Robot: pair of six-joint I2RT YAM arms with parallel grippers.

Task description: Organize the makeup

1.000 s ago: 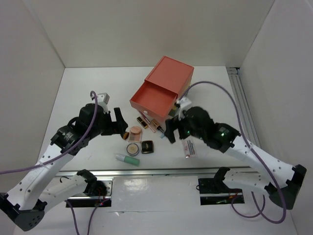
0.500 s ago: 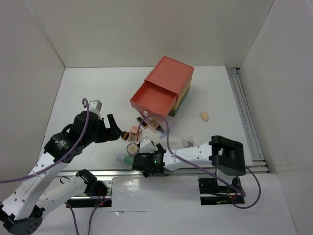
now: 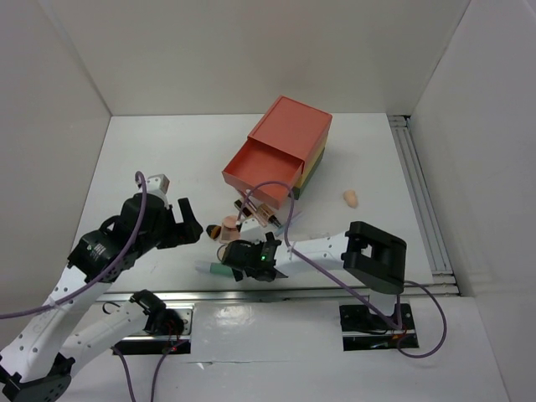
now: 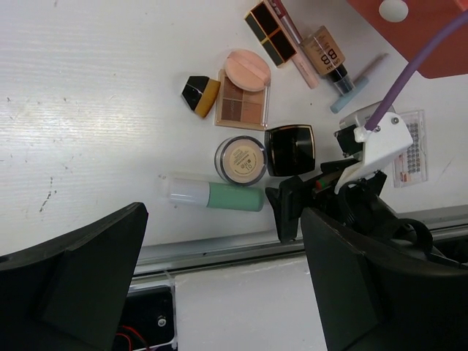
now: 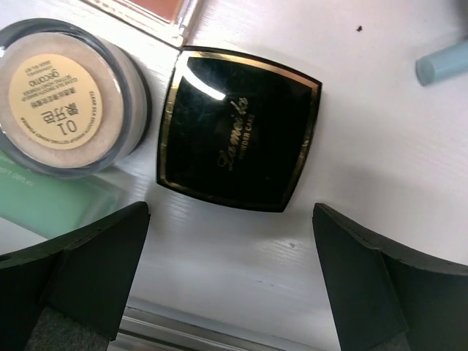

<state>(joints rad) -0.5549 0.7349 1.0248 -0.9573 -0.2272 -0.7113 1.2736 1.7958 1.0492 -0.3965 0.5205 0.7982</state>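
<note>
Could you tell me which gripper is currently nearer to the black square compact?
Right. The right gripper hovers directly over the black square compact, jaws open either side; the left gripper hangs open well off to the left.

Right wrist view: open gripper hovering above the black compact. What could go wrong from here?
The round jar and white-green tube sit close beside the black compact; the right gripper coming down could knock them. The compact lies flat and glossy, so the fingers may slip off its edges. The purple cable loops over the lipsticks and might drag them.
</note>
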